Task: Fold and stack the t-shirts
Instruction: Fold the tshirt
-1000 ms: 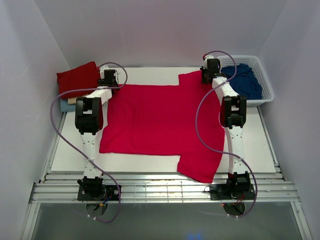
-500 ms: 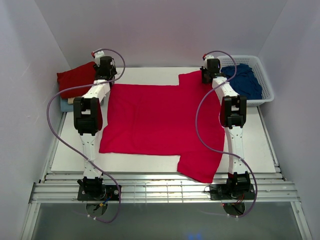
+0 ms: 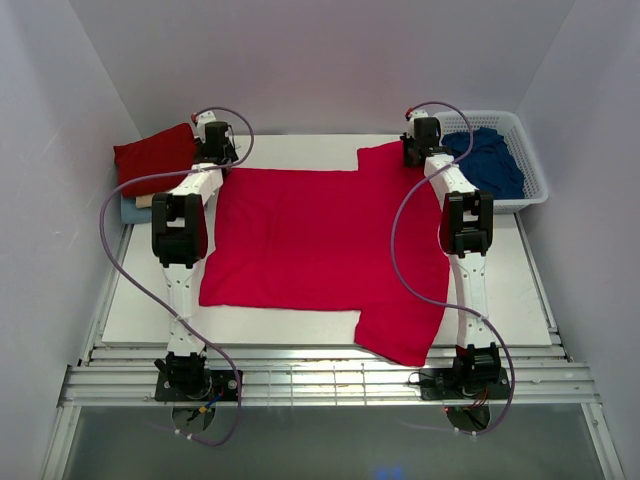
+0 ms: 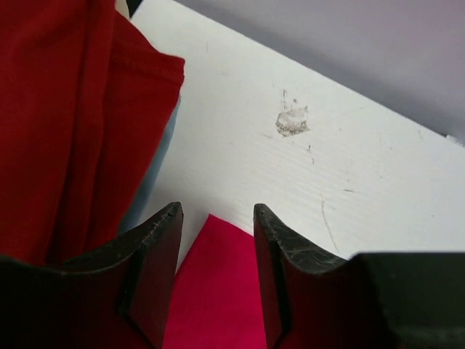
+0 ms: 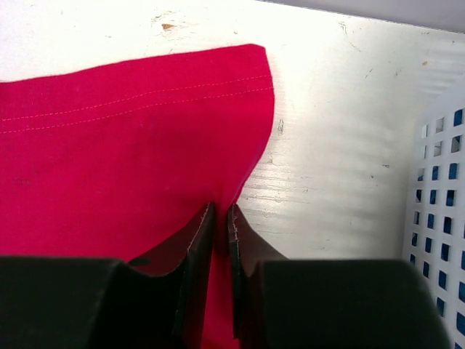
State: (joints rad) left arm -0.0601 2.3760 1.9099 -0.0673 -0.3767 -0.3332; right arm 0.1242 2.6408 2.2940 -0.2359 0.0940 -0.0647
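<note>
The crimson t-shirt (image 3: 320, 240) lies spread flat and unfolded on the desk (image 3: 260, 325) between the two end effectors, with one sleeve reaching past the near edge. The right end effector (image 5: 221, 218) is pinched narrow on the edge of the far sleeve, with cloth between its fingers and the basket (image 3: 532, 195) just to its right. The left end effector (image 4: 216, 218) stands partly wide and holds nothing. The shirt's far corner lies in the gap beneath its jaws. Just to its left the dark red t-shirt (image 3: 152, 155) sits folded on top of paler shirts (image 3: 130, 208). So a few shirts look done, this one's first fold has not begun, and the navy shirts (image 3: 490, 160) wait in the basket.
</note>
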